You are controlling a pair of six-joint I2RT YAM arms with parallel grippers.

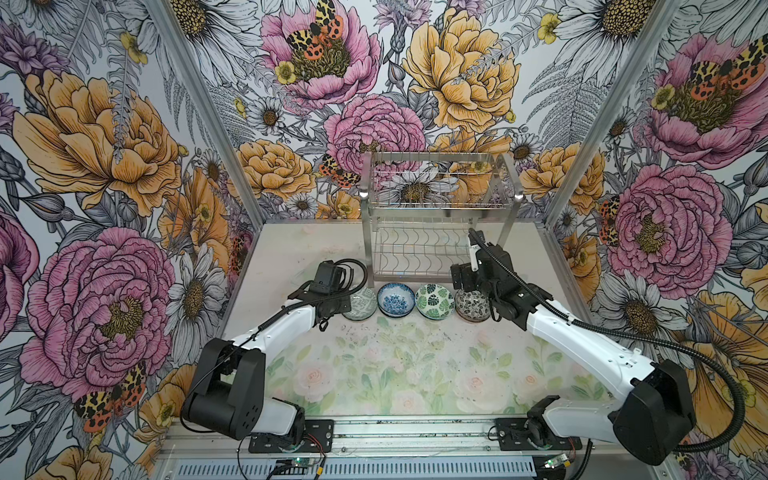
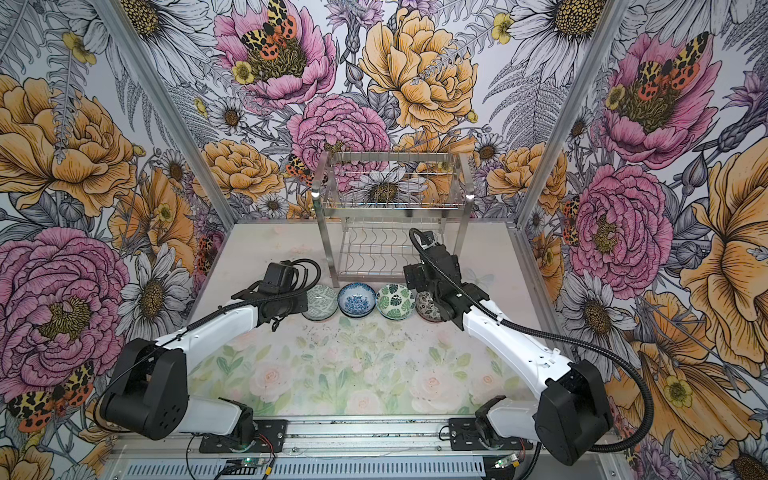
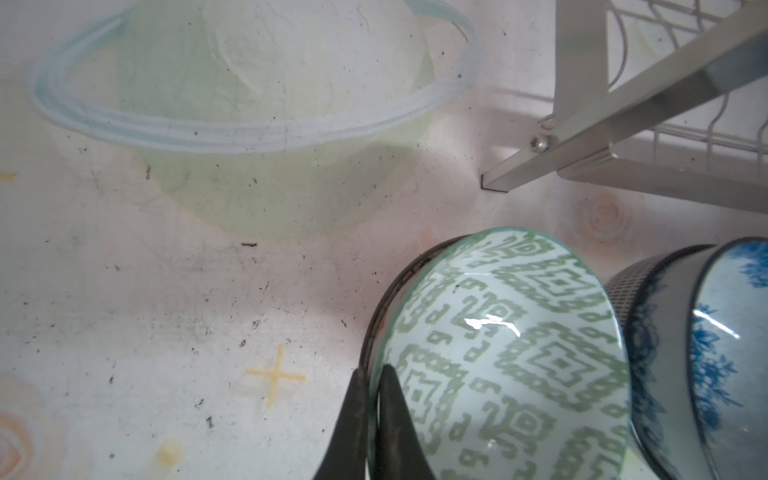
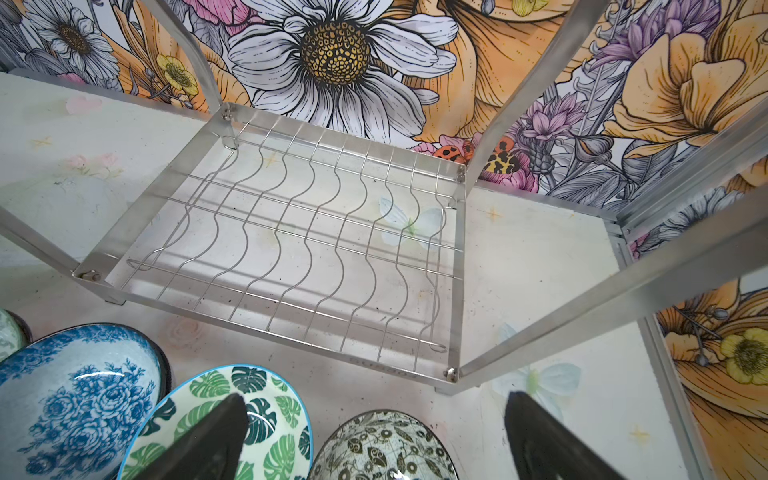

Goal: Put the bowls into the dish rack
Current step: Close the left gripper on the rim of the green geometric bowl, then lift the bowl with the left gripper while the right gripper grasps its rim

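Closest to the lens, the black fingers (image 3: 392,415) of my left gripper (image 3: 374,376) are clenching on the rim of the green-patterned bowl (image 3: 519,353), one finger lying inside the wall and one outside. That bowl is showing a pale glazed inside covered in green stepped diamonds, with the dark rim of another bowl showing beneath it. Just beside it, on the side away from the gripper, the blue floral bowl (image 3: 715,353) is sitting so near that I am not able to tell whether the two are touching. Beyond the fingertips a leg of the dish rack (image 3: 579,62) is standing on the table (image 3: 166,311).

My right gripper (image 4: 375,397) is hanging spread wide and grasping nothing, one finger over the leaf bowl (image 4: 282,415) and the black-and-white bowl (image 4: 382,449) lying below the gap. Ahead of it the rack's lower tier is showing its wavy wire dividers.

Both top views are giving me what the wrist cameras are missing: the bowls are standing in one row of four places on the table in front of the rack, and the rack's basket-like upper tier is rising above them. They are hiding the left pinch, though, since the wrist housing (image 1: 328,276) is covering it; only the left wrist camera is showing it.
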